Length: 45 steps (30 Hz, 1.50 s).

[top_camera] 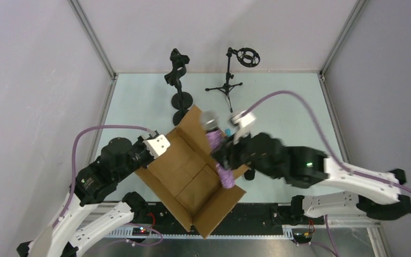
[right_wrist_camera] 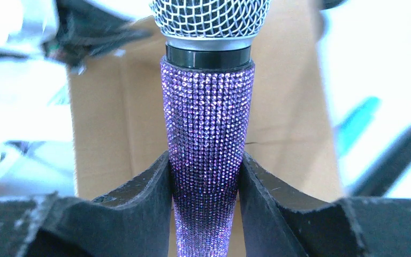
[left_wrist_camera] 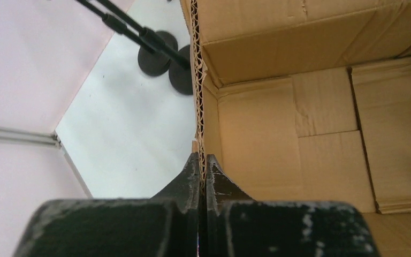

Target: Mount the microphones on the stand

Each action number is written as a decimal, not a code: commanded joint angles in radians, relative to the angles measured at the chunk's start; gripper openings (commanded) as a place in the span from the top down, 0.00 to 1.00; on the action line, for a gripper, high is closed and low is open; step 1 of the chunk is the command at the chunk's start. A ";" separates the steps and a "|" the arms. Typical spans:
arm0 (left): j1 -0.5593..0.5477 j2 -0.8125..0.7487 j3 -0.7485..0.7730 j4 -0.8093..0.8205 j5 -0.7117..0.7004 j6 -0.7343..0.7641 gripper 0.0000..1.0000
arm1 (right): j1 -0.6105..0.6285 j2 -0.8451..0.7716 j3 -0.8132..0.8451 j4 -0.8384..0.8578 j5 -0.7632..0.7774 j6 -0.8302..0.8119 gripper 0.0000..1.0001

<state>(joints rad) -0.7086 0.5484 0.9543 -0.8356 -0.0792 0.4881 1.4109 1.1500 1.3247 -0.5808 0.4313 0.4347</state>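
Observation:
My right gripper (top_camera: 223, 156) is shut on the glittery purple microphone (top_camera: 218, 152) and holds it over the right wall of the cardboard box, silver mesh head (top_camera: 210, 120) toward the stands. In the right wrist view the fingers (right_wrist_camera: 155, 187) clamp the purple body (right_wrist_camera: 207, 139) from both sides. The turquoise microphone (right_wrist_camera: 356, 126) and the black microphone with the orange-red end (right_wrist_camera: 393, 158) lie blurred on the table beyond the box. A black stand with a clip (top_camera: 177, 64) and a tripod stand with a ring mount (top_camera: 228, 80) stand at the back. My left gripper (top_camera: 145, 155) is shut on the box's left wall (left_wrist_camera: 199, 80).
The open cardboard box (top_camera: 192, 171) fills the table's middle and shows no contents. Two round stand bases (top_camera: 182, 99) (left_wrist_camera: 155, 53) sit just behind its far corner. Side walls with metal rails close in the table.

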 commanded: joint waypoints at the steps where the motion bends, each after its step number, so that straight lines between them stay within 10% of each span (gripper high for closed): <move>1: 0.001 0.004 -0.051 0.005 -0.145 0.019 1.00 | -0.154 -0.168 0.016 -0.234 0.104 0.096 1.00; 15: 0.289 0.068 -0.133 0.074 -0.282 0.154 1.00 | -0.944 -0.105 -0.367 -0.200 -0.214 -0.006 0.98; 30: 0.895 0.289 -0.152 0.385 -0.032 0.365 1.00 | -1.012 0.299 -0.419 0.031 -0.211 -0.071 0.85; 45: 1.006 0.491 -0.061 0.564 -0.005 0.201 1.00 | -0.962 0.241 -0.419 0.019 -0.160 0.003 0.22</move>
<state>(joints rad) 0.2878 1.0466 0.8360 -0.3695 -0.1459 0.7498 0.4175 1.4780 0.8909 -0.5785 0.2256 0.4171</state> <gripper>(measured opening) 0.033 0.718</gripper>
